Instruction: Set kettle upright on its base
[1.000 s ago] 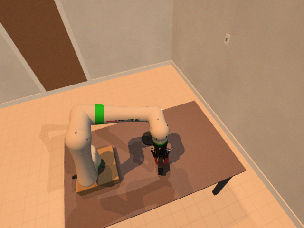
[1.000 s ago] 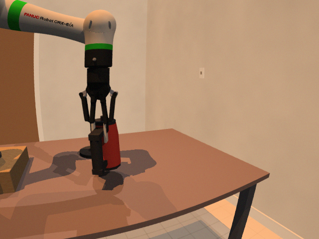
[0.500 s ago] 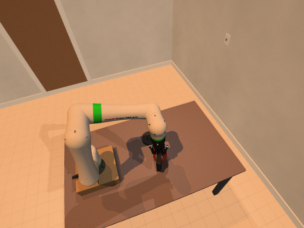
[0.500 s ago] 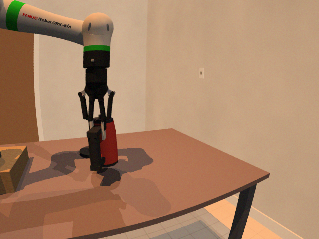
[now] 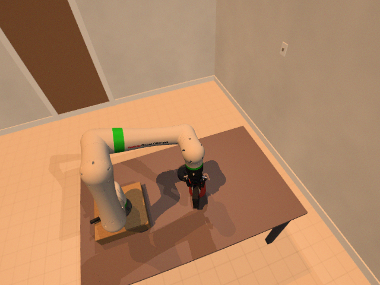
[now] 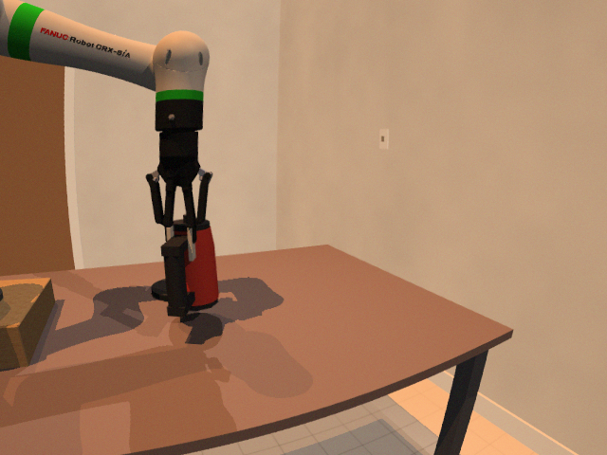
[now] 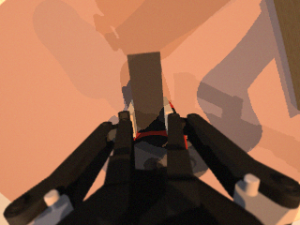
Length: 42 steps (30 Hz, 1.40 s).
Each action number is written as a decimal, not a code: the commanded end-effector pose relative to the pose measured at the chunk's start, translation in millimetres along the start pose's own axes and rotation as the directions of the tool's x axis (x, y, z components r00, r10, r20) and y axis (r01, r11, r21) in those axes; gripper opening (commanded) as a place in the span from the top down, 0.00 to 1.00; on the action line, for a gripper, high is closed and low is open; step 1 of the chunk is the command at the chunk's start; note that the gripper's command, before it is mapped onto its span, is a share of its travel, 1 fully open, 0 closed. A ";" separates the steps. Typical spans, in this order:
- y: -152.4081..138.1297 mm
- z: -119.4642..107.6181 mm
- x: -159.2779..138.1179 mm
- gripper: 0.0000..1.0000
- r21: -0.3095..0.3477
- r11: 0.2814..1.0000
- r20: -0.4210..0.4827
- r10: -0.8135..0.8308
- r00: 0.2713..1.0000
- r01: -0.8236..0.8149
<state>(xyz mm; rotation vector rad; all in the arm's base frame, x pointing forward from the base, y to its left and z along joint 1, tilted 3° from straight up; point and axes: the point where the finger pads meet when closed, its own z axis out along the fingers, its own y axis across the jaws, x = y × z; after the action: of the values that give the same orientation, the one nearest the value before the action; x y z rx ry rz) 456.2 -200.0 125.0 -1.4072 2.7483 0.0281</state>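
The red kettle [image 6: 200, 266] with a dark handle [image 6: 175, 279] hangs upright just above the table, near the middle of it. My gripper [image 6: 189, 233] points straight down and is shut on the kettle's top by the handle. In the top view the kettle [image 5: 196, 193] shows under the wrist. The round dark base [image 6: 159, 291] lies on the table just behind and to the left of the kettle; it also shows in the top view [image 5: 181, 173], partly hidden by the arm. In the wrist view the fingers flank the handle [image 7: 146, 89] and a red rim [image 7: 151, 135].
The arm's wooden mounting block [image 5: 122, 211] stands at the table's left side. The table's right edge [image 6: 489, 337] is far from the kettle. Walls stand behind and to the right.
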 end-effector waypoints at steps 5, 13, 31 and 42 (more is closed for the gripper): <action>13.5 -0.3 -25.8 1.00 0.001 1.000 0.000 0.000 1.000 0.000; 23.7 -0.3 -44.9 1.00 0.001 1.000 0.000 0.000 1.000 0.000; 49.9 -0.2 -94.0 1.00 0.001 1.000 0.000 0.000 1.000 0.000; 64.1 -0.2 -120.7 1.00 0.001 1.000 0.000 0.000 1.000 0.000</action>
<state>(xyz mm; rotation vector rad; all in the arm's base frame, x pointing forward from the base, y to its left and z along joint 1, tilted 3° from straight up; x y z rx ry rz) 473.4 -71.4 131.0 -1.4071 2.7485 0.0279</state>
